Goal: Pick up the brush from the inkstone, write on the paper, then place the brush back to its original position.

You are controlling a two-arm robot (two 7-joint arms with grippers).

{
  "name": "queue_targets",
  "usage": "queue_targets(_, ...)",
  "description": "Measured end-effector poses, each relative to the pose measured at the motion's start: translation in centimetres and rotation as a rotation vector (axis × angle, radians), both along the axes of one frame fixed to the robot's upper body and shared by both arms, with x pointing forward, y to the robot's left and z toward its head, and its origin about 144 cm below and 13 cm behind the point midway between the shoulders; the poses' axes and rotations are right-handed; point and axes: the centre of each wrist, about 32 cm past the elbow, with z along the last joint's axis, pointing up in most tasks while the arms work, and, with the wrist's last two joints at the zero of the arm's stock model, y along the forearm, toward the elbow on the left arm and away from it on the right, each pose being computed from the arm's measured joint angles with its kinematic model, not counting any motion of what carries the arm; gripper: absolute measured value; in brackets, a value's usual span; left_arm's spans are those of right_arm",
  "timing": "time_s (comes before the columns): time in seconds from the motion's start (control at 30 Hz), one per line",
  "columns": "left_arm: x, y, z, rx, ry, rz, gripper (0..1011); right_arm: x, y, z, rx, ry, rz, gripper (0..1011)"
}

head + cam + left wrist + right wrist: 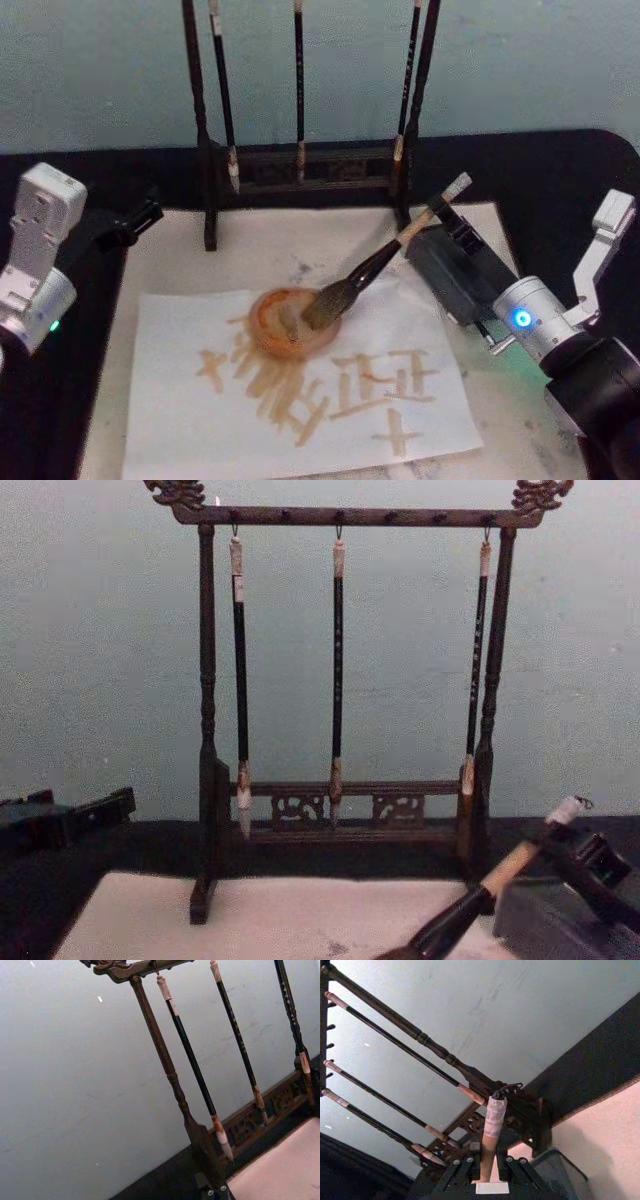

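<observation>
Behind the table (560, 190), a pale blue-green wall backs a dark wooden brush rack (340, 516) from which three thin brushes (337, 670) hang. On the black table top lies a pale mat (180, 250), and on it the paper (170, 400), already covered with tan-orange strokes that look like several characters (385, 385).

We see our right end effector (432, 232) reaching in from the right side, its fingers pinching the tan shaft of the brush (375, 265) near the upper end; in the right wrist view the shaft rises between the two fingers with its whitish wrapped end (495, 1112) above them. The brush slants down and to the left, and its bristles (325, 305) rest in a round orange dish (290, 320) that sits on the upper part of the paper. The inkstone (455, 275), a dark grey slab, lies just beside and under that end effector, at the right edge of the paper; the brush is not on it.

Our left end effector (135, 222) stays off at the left edge of the table, away from the work; its fingers stand wide open.

We judge the pick-up done and the writing well advanced, perhaps finished, since so many strokes are down. Whether more strokes are to come we cannot say. What clearly remains is to set the brush back on the inkstone and release it.
</observation>
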Motion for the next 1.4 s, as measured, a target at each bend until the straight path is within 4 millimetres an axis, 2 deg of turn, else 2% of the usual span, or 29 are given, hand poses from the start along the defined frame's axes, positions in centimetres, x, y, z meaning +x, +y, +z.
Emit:
queue_targets(0.33, 0.0, 0.0, 0.0, 0.000, 0.000, 0.000, 1002, -0.2, -0.2, 0.4, -0.052, -0.014, -0.011, 192)
queue_targets(0.9, 0.0, 0.0, 0.0, 0.000, 0.000, 0.000, 1002, 0.1, 0.5, 4.3, -0.242, 0.008, 0.021, 192)
queue_targets(1.4, 0.0, 0.0, 0.0, 0.000, 0.000, 0.000, 1000, -0.5, 0.6, 4.3, -0.283, 0.063, -0.027, 193)
